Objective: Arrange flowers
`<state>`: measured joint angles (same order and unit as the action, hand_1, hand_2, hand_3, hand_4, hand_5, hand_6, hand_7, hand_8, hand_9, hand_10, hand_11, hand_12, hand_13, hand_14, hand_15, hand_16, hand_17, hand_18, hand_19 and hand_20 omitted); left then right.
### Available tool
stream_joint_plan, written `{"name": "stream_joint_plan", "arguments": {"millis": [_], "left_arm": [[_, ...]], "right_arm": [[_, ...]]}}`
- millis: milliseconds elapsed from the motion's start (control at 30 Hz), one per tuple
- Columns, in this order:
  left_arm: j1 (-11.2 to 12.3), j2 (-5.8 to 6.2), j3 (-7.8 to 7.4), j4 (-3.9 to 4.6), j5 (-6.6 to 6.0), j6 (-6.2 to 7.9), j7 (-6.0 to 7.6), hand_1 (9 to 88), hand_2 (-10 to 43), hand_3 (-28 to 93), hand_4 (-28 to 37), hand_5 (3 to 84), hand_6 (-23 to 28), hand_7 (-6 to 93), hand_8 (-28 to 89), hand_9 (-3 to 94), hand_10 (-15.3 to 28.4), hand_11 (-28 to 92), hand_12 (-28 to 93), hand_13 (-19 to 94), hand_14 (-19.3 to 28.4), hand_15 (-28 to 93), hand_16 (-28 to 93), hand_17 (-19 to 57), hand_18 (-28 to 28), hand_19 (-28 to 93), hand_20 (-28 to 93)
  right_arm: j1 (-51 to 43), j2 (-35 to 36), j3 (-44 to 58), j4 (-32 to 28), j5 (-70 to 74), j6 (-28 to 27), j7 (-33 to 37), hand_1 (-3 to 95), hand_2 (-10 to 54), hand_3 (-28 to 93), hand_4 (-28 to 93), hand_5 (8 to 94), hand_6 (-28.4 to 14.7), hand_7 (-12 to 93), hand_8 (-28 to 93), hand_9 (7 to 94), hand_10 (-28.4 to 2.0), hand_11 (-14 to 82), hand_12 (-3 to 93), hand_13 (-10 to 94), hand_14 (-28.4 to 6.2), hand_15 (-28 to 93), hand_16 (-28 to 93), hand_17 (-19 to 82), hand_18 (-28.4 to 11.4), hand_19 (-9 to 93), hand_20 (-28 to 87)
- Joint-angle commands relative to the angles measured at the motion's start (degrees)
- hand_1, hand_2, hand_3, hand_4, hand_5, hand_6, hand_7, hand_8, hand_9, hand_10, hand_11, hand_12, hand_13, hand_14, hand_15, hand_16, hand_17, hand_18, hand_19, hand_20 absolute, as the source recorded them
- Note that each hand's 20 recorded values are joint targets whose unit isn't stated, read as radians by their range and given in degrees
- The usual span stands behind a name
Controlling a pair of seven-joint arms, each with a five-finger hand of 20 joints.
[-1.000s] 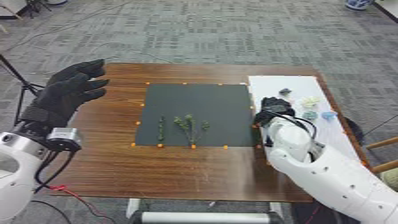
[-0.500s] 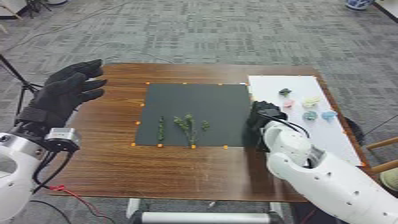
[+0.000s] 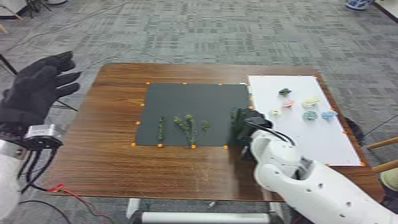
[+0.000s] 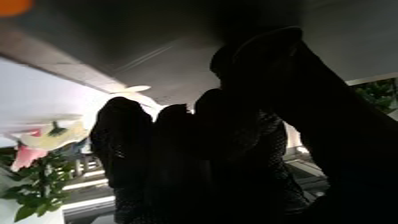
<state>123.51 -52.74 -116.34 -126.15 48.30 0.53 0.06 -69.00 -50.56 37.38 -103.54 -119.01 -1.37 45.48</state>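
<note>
Several flowers (image 3: 310,102) are laid at three o'clock; the left hand (image 3: 32,95) is held open at nine; the right hand's (image 3: 255,121) grip cannot be told.

The head view looks forward and down from above the bench (image 3: 115,170), taking it in nearly whole. The right wrist view looks closely along the right hand (image 3: 253,123); both probably share the white sheet (image 3: 320,142) and pink flower (image 4: 28,157).

The flowers (image 3: 309,103) show pink, cream and blue, the mat (image 3: 191,100) dark grey.
</note>
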Motion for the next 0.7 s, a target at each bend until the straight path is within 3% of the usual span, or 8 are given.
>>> {"name": "stream_joint_plan", "arguments": {"millis": [33, 133, 700], "left_arm": [[2.99, -2.00, 0.49, 0.00, -0.59, -0.98, -0.83, 26.0, -8.5, 68, -27.6, 25.2, 2.7, 24.3, -11, 19.4, 10.9, 26, 12, 13, 14.2, 43, -9, -7.7, 20.5, 41, 6], [3.10, -1.92, 0.40, -0.22, 0.04, -1.40, -0.88, 25.9, -8.5, 68, -27.4, 25.2, 2.6, 24.3, -11, 19.4, 10.9, 26, 12, 13, 14.2, 43, -9, -7.7, 20.5, 40, 6], [1.37, -1.25, 1.83, 0.37, -0.05, -2.24, -1.43, 26.1, -8.4, 68, -26.9, 25.4, 2.6, 24.6, -12, 19.6, 10.9, 26, 12, 13, 14.2, 43, -9, -7.5, 20.5, 40, 6]], "right_arm": [[-2.18, -1.93, -1.52, 0.34, -0.69, -0.75, 1.59, 40.7, -9.5, 84, -17, 75.3, 0.4, 57, 28, 83.0, -10.3, 64.4, 57.3, 81, -9.5, 84, 44, 56, -22.8, 93, 71], [-3.81, -2.27, -0.72, -1.19, -1.06, -0.42, 1.69, 40.7, -9.5, 84, -17, 75.3, 0.5, 57, 27, 83.2, -10.1, 64.5, 57.4, 82, -9.3, 84, 44, 56, -22.7, 93, 71], [-5.73, -6.58, -1.77, -0.01, -3.73, 2.51, 1.34, 42.3, -9.5, 82, -19, 76.6, 0.6, 54, 26, 84.1, -9.5, 62.2, 54.4, 83, -8.1, 83, 45, 58, -21.7, 93, 70]]}}
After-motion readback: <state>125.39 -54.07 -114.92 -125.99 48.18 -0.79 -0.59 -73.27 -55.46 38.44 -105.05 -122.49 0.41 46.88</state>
